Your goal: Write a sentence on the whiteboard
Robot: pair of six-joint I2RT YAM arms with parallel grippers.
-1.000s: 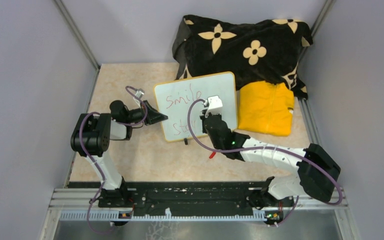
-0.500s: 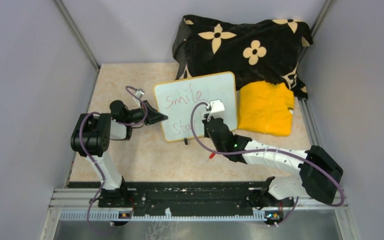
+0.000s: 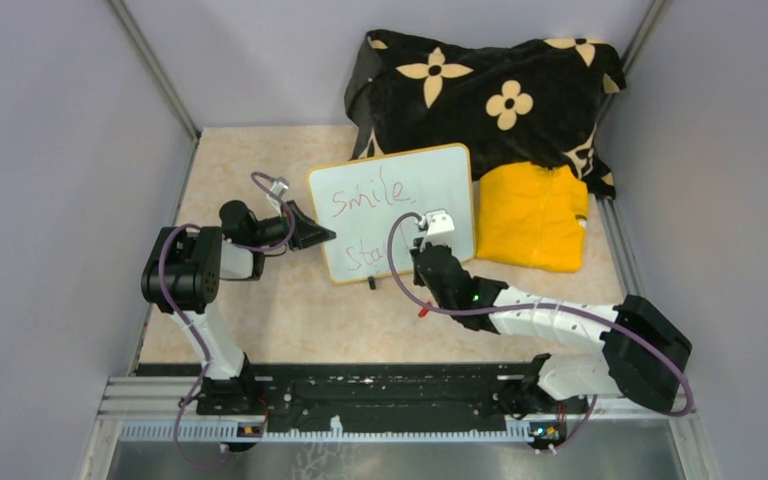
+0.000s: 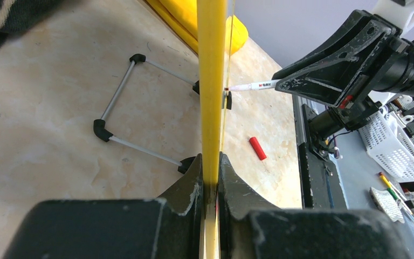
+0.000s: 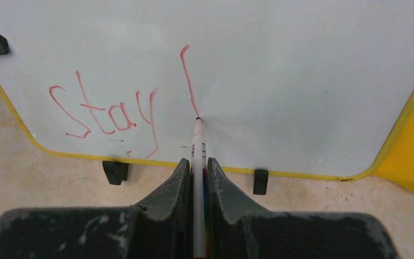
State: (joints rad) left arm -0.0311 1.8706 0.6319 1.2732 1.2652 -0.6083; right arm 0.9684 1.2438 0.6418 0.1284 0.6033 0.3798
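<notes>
The whiteboard (image 3: 440, 180) stands tilted mid-table on two black feet, its yellow frame seen edge-on (image 4: 211, 81) in the left wrist view. My left gripper (image 3: 322, 236) (image 4: 211, 162) is shut on the board's left edge. The sentence reads "smile" (image 3: 368, 192) above "stay" (image 5: 102, 113), all in red. Right of "stay" runs a fresh, hooked vertical stroke (image 5: 187, 81). My right gripper (image 3: 418, 248) (image 5: 198, 164) is shut on the white marker (image 5: 197, 140) (image 4: 253, 85). The marker's tip touches the lower end of that stroke.
A black blanket with cream flowers (image 3: 490, 90) lies behind the board, and a yellow garment (image 3: 532, 215) beside its right edge. The marker's red cap (image 3: 423, 311) (image 4: 257, 148) lies on the table in front. A wire stand (image 4: 135, 102) props the board from behind.
The right gripper has moved down the board and slightly right with the marker, uncovering more of the top line. The left gripper and the board have stayed put.
</notes>
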